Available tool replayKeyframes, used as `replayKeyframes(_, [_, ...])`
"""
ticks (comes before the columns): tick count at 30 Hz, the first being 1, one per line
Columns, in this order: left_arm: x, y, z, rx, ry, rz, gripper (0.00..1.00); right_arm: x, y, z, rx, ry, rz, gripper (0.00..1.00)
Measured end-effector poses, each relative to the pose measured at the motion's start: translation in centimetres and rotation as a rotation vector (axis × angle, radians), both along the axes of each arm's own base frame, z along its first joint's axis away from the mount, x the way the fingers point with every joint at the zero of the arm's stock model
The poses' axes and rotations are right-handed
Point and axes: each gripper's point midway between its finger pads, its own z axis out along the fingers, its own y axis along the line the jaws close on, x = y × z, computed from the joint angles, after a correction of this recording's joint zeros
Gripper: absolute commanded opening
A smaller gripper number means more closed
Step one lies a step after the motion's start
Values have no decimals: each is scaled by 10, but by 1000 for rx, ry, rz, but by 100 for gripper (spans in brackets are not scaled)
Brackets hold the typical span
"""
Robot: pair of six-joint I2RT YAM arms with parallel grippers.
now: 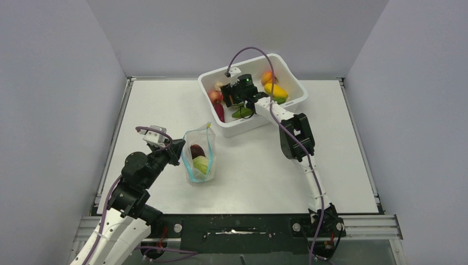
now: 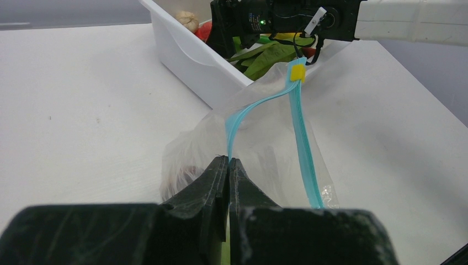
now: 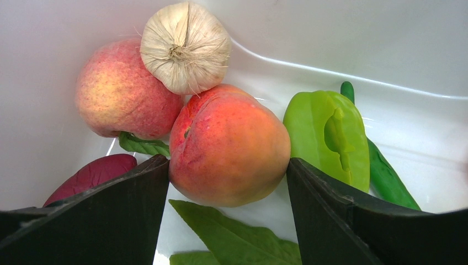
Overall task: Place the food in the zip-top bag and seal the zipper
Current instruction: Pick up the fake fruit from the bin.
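The left gripper (image 2: 229, 163) is pressed together on the zipper (image 2: 301, 127) – its two black fingers pinch the blue strip on the left side of the zip-top bag's mouth. From the bag's near end the two blue rim strips spread apart and meet again at the far end, where a small yellow slider (image 2: 298, 72) sits, so the mouth of the bag stands open. The bag rests on the white surface (image 1: 248, 165), just beside the left arm and apart from the white tub (image 1: 292, 105), which lies further back and to the right. Inside the clear plastic lie a dark purple-brown fruit (image 1: 197, 150) and, nearer the arms, a yellow-green piece (image 1: 201, 164).

The right gripper (image 3: 227, 165) reaches down into the left part of the tub. Its fingers are spread wide on either side of an orange-pink peach (image 3: 229, 143), each one right against a flank – whether they press on it I cannot tell. A second, paler peach (image 3: 118, 91) lies behind and to the left of the first in the wrist view, with a garlic bulb (image 3: 185, 47) resting on top between the two. A light green pepper piece (image 3: 325, 138) sits just right of the flanked peach, a dark red piece (image 3: 94, 174) shows by the left finger, and a green leaf (image 3: 232, 237) lies on the tub floor under the gripper. At the right end of the tub the top view shows another orange fruit (image 1: 269, 77) and a yellow one (image 1: 275, 90).
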Motion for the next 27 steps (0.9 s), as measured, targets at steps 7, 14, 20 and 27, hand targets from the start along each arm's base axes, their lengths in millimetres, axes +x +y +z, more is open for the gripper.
replayKeyframes(7, [0, 0, 0, 0, -1, 0, 0, -3, -2, -1, 2, -5, -3, 59])
replayKeyframes(14, [0, 0, 0, -1, -2, 0, 0, -17, -5, 11, 2, -2, 1, 57])
replayKeyframes(20, [0, 0, 1, -1, -4, 0, 0, -32, -9, 49, 19, -38, 5, 54])
replayKeyframes(27, [0, 0, 1, -1, -4, 0, 0, -51, -18, 75, 46, -66, -2, 53])
